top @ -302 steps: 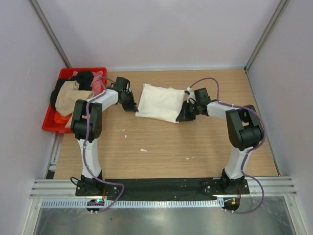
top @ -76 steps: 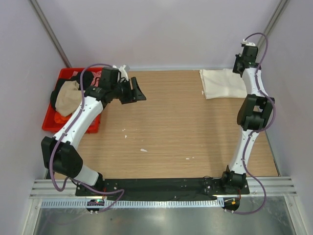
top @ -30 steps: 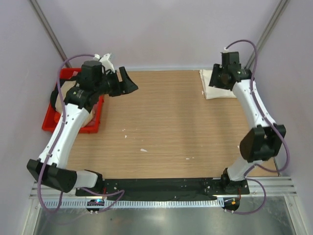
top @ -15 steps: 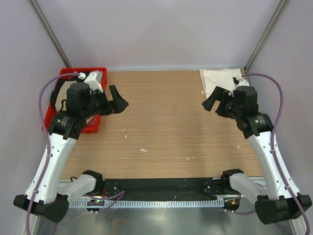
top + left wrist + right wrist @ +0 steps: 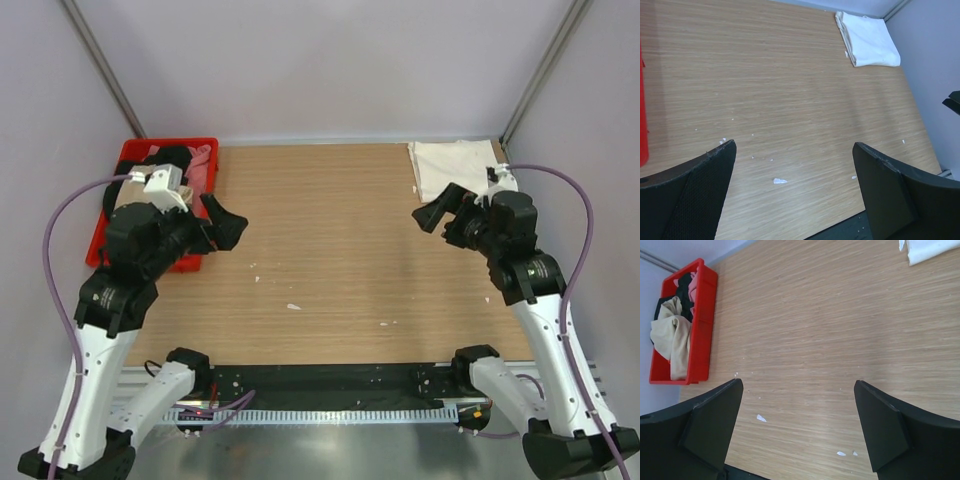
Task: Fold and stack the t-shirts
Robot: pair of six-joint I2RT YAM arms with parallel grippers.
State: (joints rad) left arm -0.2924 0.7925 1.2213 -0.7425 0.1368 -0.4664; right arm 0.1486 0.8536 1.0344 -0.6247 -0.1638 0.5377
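Looking down from the top external camera, the red crate (image 5: 170,142) sits at the far left corner of the wooden table (image 5: 330,250), with a black t-shirt (image 5: 175,156) and a pink t-shirt (image 5: 204,160) bunched inside it. The left gripper (image 5: 225,222) hangs just beside the crate's inner side, its claw released and holding nothing. The folded cream t-shirt (image 5: 455,170) lies flat along the same far edge as the crate but at the opposite corner, well apart from it. The right gripper (image 5: 438,207) is across the table from the crate, near the cream shirt's front edge yet not touching it, claw likewise released and empty. From the left wrist camera, only a strip of the crate (image 5: 642,125) shows at the left border; the left gripper (image 5: 794,147) has its two dark fingers spread wide over bare wood, and the cream t-shirt (image 5: 867,40) lies far from the crate in the upper right, a neat rectangle against the wall. From the right wrist camera, the crate (image 5: 705,325) appears at upper left holding a tan t-shirt (image 5: 671,340), the black one (image 5: 685,282) and the pink one (image 5: 694,282). The right gripper (image 5: 799,384) is spread wide with nothing between its fingers, and a corner of the cream t-shirt (image 5: 932,250) shows at the top right, far across from the crate. A few small white scraps (image 5: 761,417) dot the wood nearer the crate's side.
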